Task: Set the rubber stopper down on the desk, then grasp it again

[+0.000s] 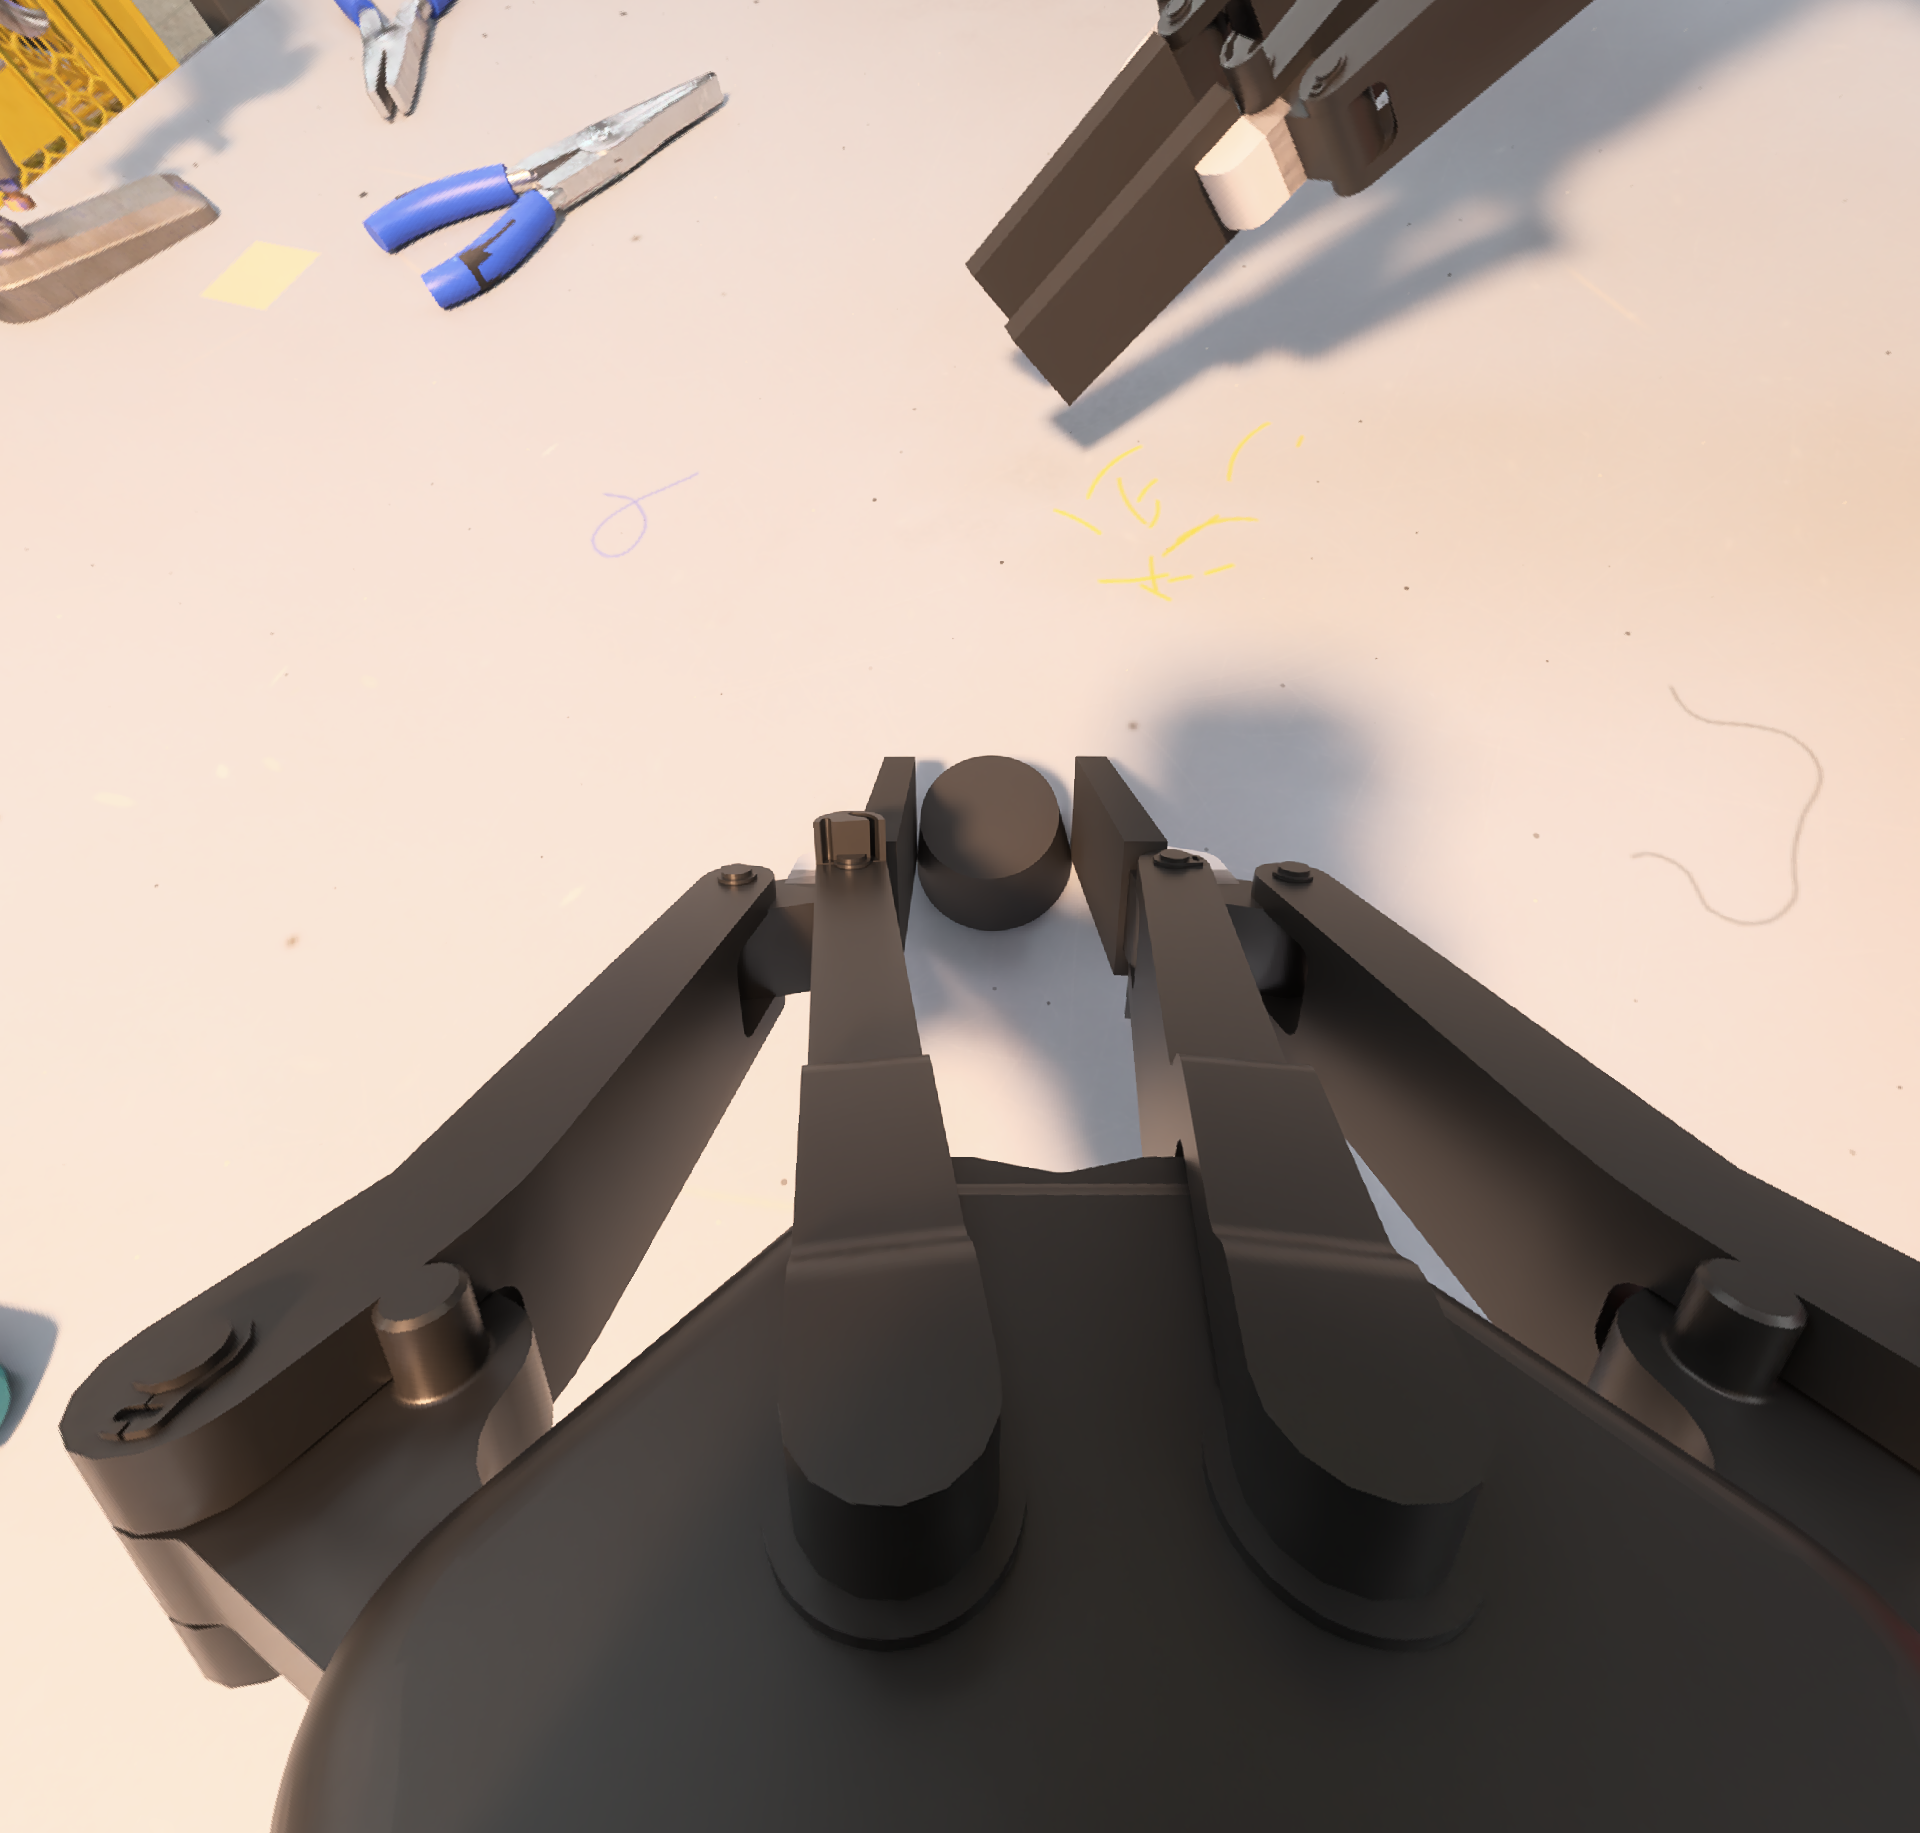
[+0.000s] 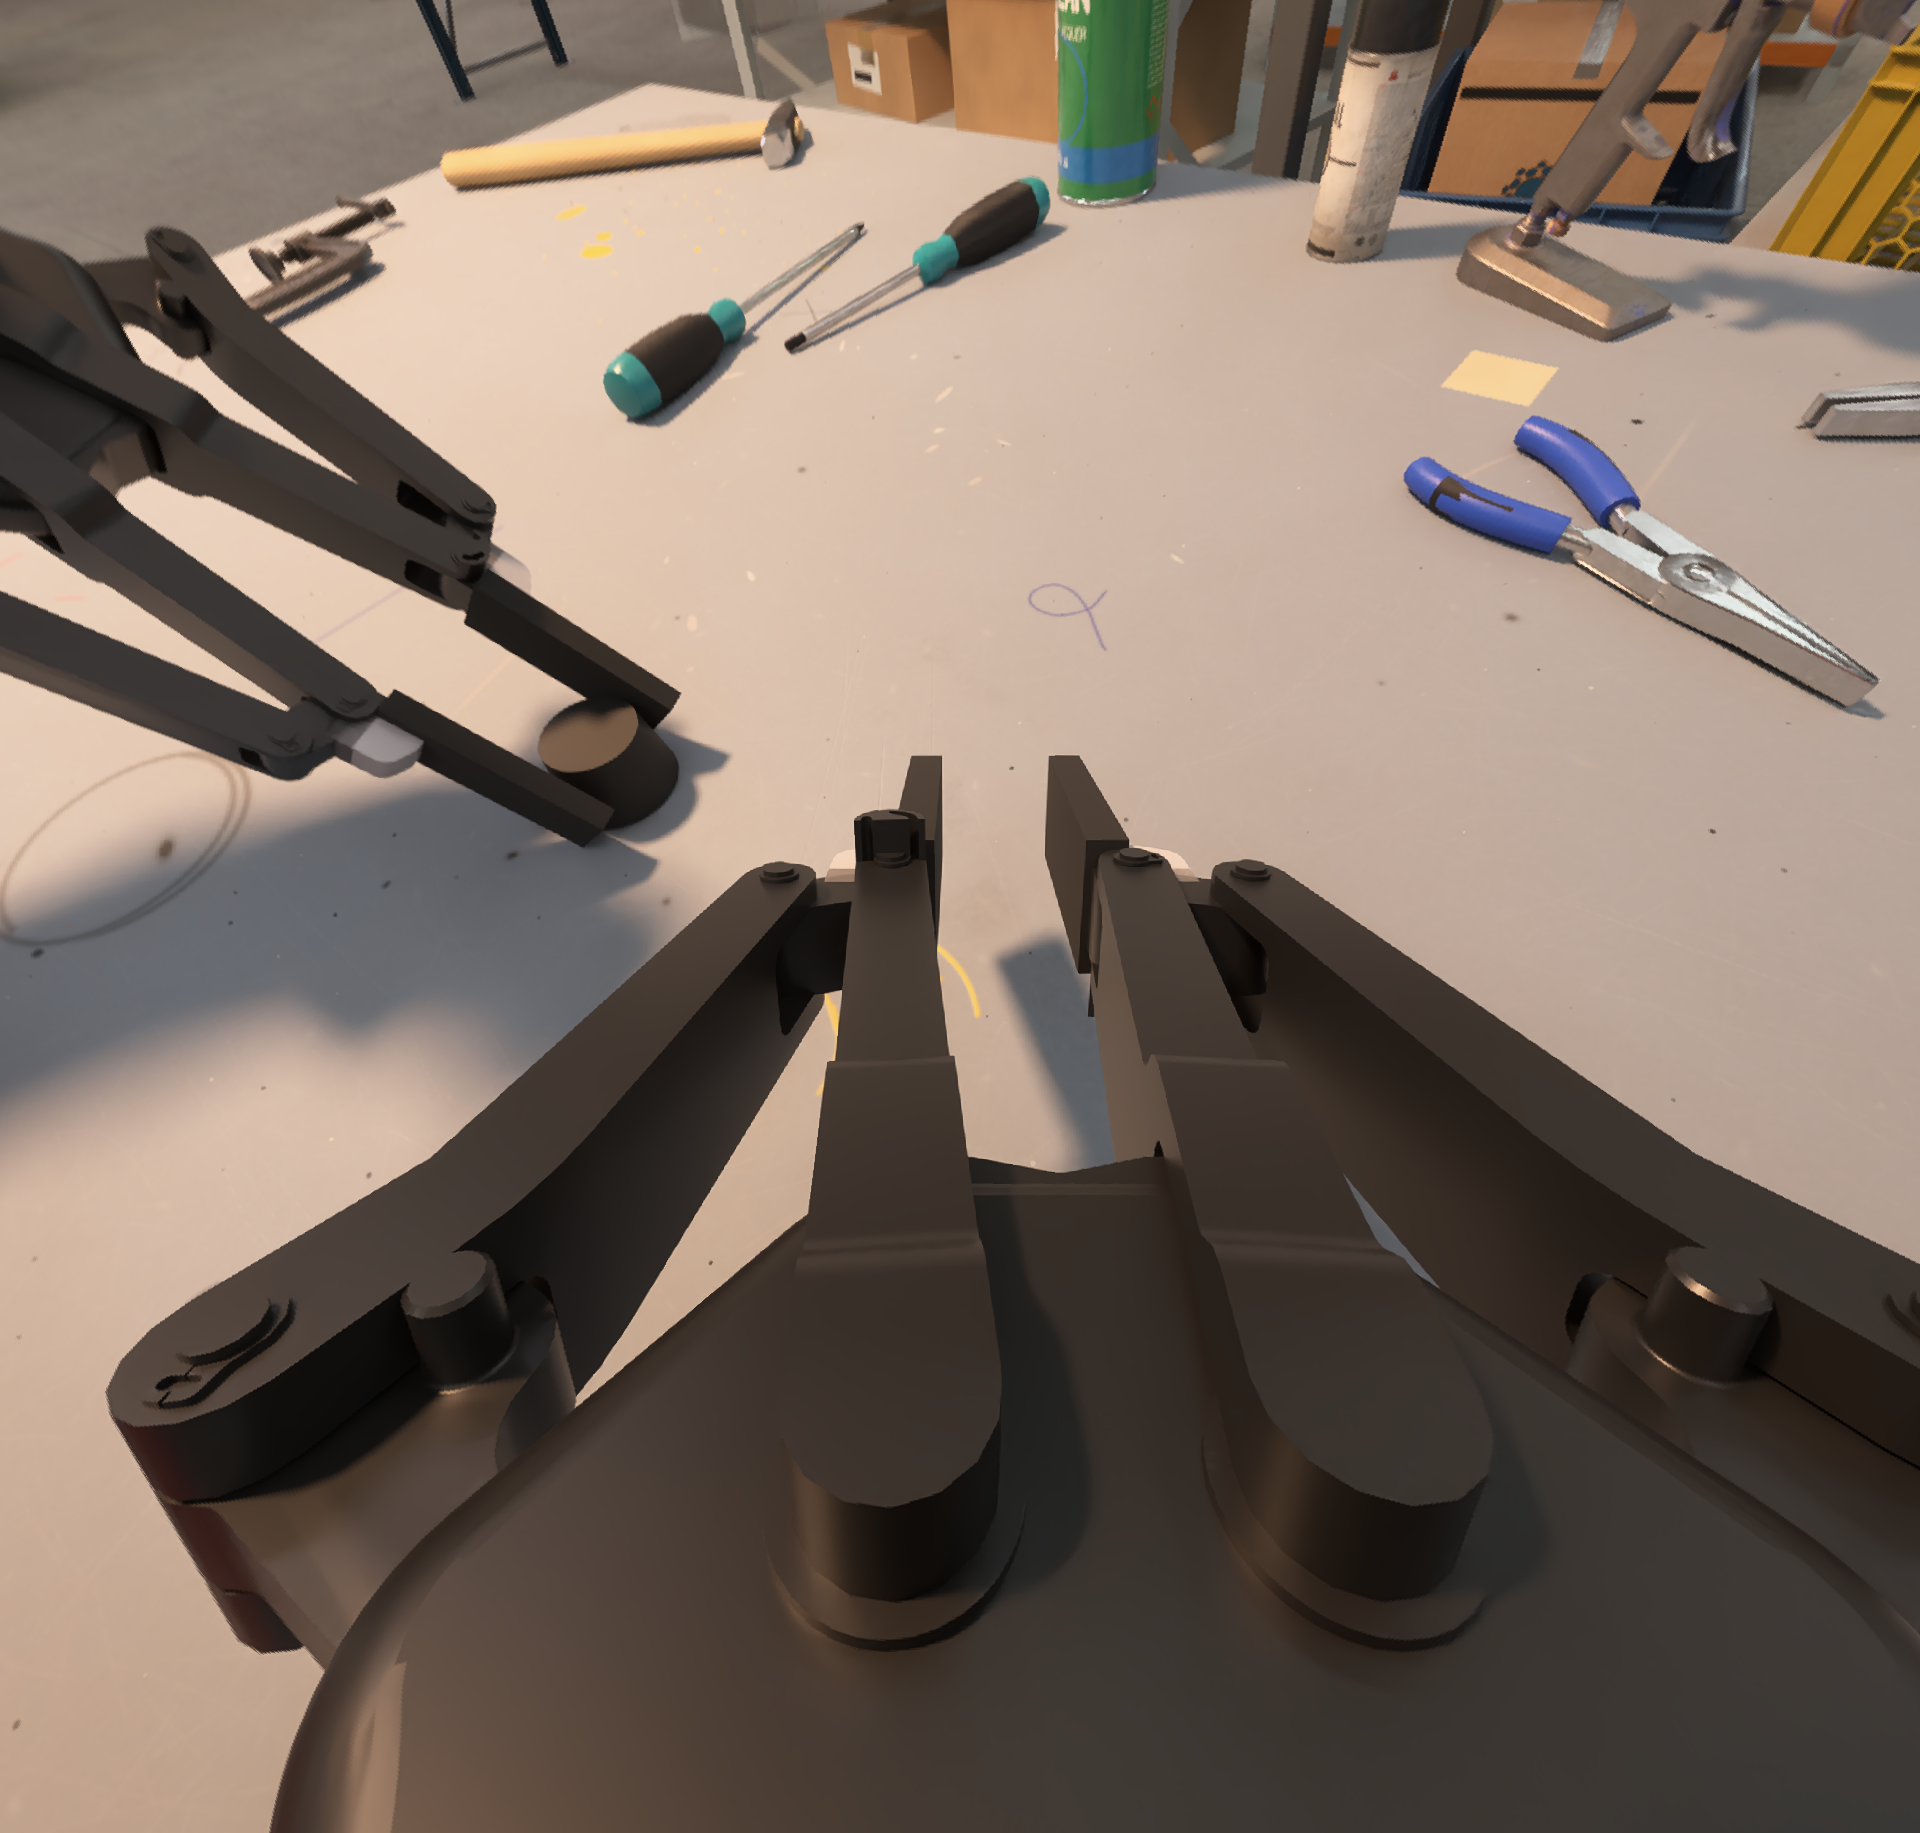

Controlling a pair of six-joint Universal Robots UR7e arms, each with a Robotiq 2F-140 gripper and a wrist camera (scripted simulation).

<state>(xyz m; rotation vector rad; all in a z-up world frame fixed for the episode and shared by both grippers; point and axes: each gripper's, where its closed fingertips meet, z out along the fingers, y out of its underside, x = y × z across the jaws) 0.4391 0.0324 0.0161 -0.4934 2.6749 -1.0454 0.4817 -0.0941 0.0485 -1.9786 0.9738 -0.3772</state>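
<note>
The rubber stopper (image 1: 992, 843) is a dark, short tapered plug that stands upright on the pale desk (image 1: 727, 640). My left gripper (image 1: 992, 796) has a finger on each side of it, and a thin gap shows at the right finger (image 1: 1107, 827), so the jaws are open close around it. In the right wrist view the stopper (image 2: 592, 734) rests on the desk between the left gripper's (image 2: 613, 760) fingertips. My right gripper (image 2: 994, 796) is open a little and empty, low over the desk to the stopper's right. It also shows in the left wrist view (image 1: 1039, 329).
Two blue-handled pliers (image 1: 520, 214) (image 1: 400, 17) lie at the far left, one also at the right (image 2: 1621, 547). Two teal-and-black screwdrivers (image 2: 727, 329) (image 2: 935, 245), a wooden hammer (image 2: 623, 150), two spray cans (image 2: 1112, 58) (image 2: 1371, 110), a metal stand base (image 2: 1558, 282) and a yellow crate (image 1: 52, 48) sit farther off.
</note>
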